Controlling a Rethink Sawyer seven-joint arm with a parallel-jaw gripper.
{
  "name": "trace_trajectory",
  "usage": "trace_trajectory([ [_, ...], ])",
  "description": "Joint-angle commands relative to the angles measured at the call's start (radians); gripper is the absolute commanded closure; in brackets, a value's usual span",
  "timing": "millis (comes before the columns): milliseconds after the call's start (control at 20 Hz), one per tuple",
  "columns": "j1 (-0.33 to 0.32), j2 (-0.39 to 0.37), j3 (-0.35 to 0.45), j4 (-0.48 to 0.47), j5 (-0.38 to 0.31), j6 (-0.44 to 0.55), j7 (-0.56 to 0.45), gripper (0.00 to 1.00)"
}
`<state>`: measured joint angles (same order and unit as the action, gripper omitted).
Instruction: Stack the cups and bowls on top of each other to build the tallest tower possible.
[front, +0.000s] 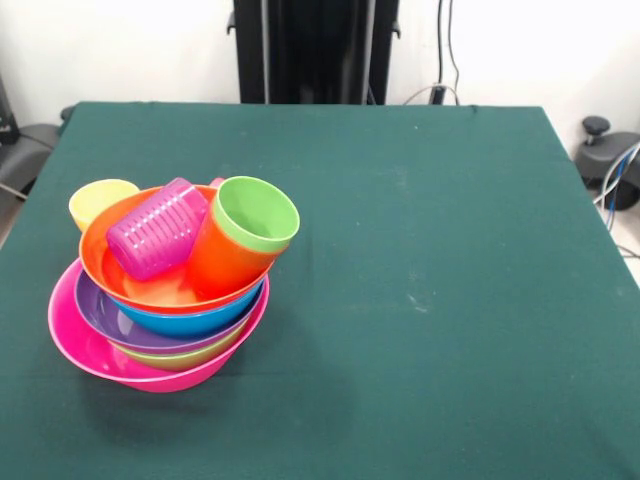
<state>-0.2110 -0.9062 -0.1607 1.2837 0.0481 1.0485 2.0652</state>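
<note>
On the left part of the green table (420, 200) you find the tower (165, 300), close to the table's left edge and toward its near side. Its base is the pink bowl (70, 330), the widest piece. Inside it sits a green bowl (190, 357), of which you see only a thin strip of rim. Above that comes the purple bowl (105, 318), then the blue bowl (195, 320), then the orange bowl (150, 290) on top. The bowls do not sit level: the pile leans, with each rim offset from the one below.

Inside the orange bowl you see two groups of cups. The purple cup (158, 240) lies on its side, ribbed wall facing you. Just beside it, touching, an orange cup (225, 265) lies tilted with its mouth raised toward the right, and a green cup (255, 215) is nested inside it, green rim and interior showing.

A yellow cup (100, 203) stands upright behind the pile on its left; you cannot tell whether it touches the bowls.

The gripper does not appear, so you cannot tell the state of its fingers. Only the dark pedestal (315, 50) shows at the table's far side.
</note>
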Motion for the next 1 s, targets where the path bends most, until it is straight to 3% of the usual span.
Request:
trace_trajectory([
  [50, -0.054, 0.001, 0.085, 0.286, -0.022, -0.113, -0.126, 0.0],
  [250, -0.105, 0.007, 0.12, 0.365, -0.038, -0.24, -0.178, 0.0],
  [500, -0.178, 0.007, 0.17, 0.429, -0.065, -0.33, -0.233, 0.0],
  [1000, -0.275, 0.068, 0.26, 0.487, -0.168, -0.505, -0.203, 0.0],
])
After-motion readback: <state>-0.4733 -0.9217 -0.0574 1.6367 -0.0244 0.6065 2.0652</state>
